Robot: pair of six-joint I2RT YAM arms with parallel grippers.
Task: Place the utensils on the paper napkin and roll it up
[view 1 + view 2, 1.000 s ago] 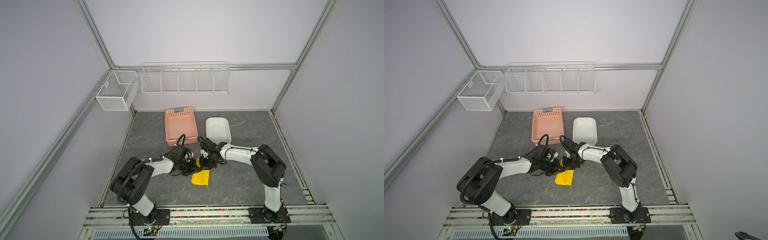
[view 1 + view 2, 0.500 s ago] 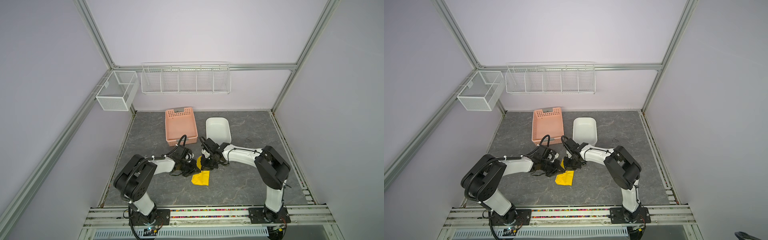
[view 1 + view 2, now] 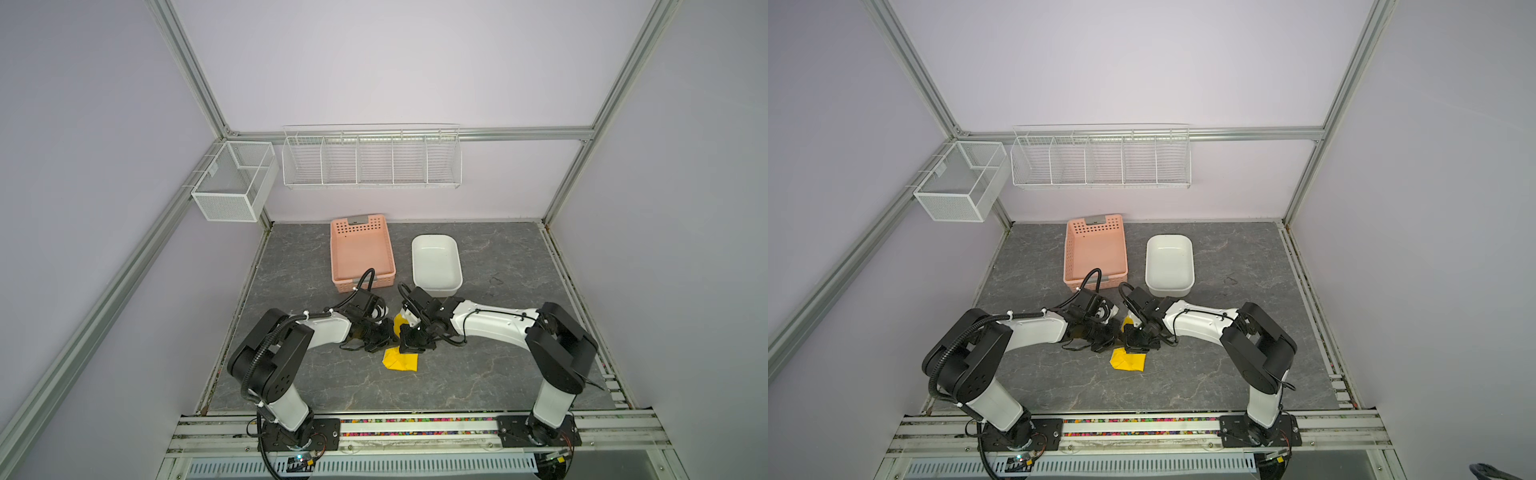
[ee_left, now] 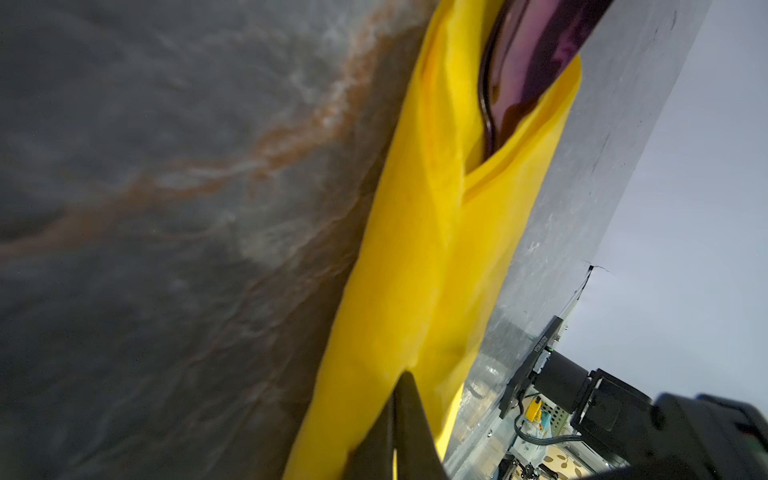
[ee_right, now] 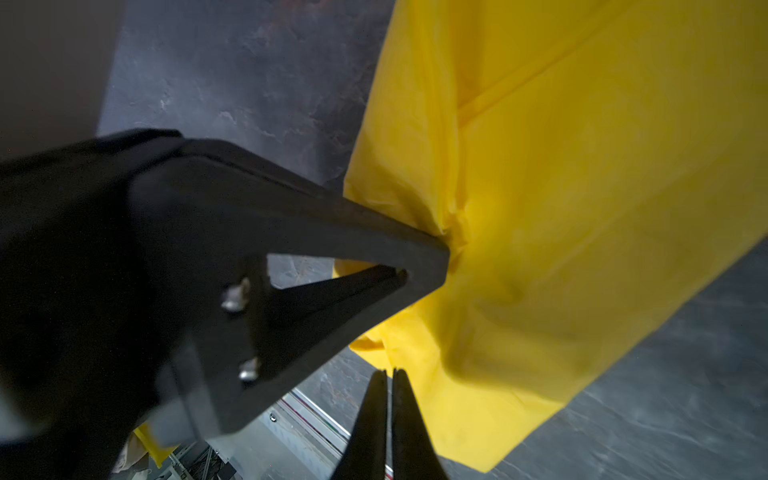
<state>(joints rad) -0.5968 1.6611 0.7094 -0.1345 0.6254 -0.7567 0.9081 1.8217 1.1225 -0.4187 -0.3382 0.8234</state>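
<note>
The paper napkin (image 3: 401, 360) (image 3: 1128, 360) lies folded over into a loose yellow roll mid-table, between my two grippers. In the left wrist view a shiny purple head of the utensils (image 4: 532, 54) sticks out of the far end of the paper napkin (image 4: 415, 249); the rest of the utensils are hidden inside. My left gripper (image 4: 401, 376) (image 3: 384, 337) is shut, its tips pinching a crumpled fold of the paper napkin (image 5: 582, 208). My right gripper (image 5: 388, 371) (image 3: 409, 343) is shut beside the napkin's edge with nothing between its fingers.
A pink perforated basket (image 3: 361, 253) and a white oblong tub (image 3: 436, 262) stand just behind the grippers. Two white wire baskets (image 3: 372, 156) (image 3: 232, 187) hang on the back and left walls. The arm bases sit on the front rail (image 3: 415, 426).
Both grippers stay at the napkin roll. The right arm's elbow has shifted a little to the right. The napkin has not visibly moved.
</note>
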